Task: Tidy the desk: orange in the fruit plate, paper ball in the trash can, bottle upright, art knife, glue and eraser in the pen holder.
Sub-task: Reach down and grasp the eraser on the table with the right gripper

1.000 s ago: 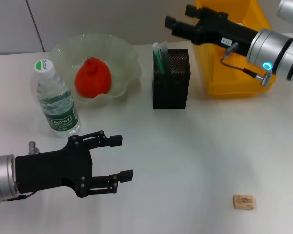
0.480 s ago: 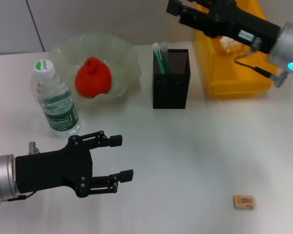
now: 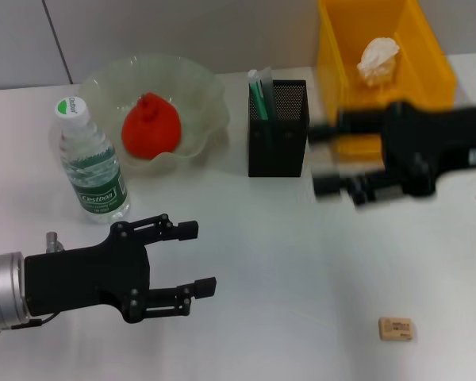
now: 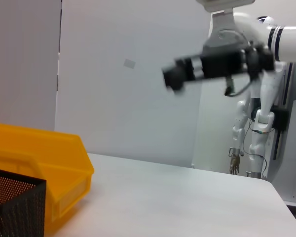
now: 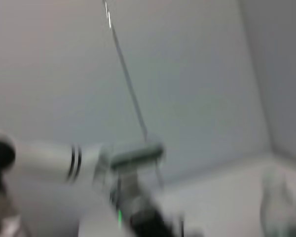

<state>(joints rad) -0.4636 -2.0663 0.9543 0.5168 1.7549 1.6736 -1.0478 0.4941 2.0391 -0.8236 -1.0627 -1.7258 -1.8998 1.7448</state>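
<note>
Yellow trash can (image 3: 428, 75) holds paper ball (image 3: 378, 59) | right claw (image 3: 325, 163) released beside pen holder (image 3: 278, 127) | left claw (image 3: 197, 258) released

A red-orange orange (image 3: 151, 125) is seen in a translucent pale-green fruit plate (image 3: 202, 83). The bottle (image 3: 90, 163) is clear, with a dark green label lettered in white and a white-green cap. The pen holder (image 3: 279, 131) is made of black perforated mesh. A bright yellow trash can (image 3: 424, 59) is seen at the desk's far right, with a white paper ball (image 3: 378, 59) inside. The eraser (image 3: 396, 329) is tan-beige with dark printed marks. Both grippers, the left (image 3: 194, 256) and the right (image 3: 327, 160), are black. The desk (image 3: 285, 262) is white.
</note>
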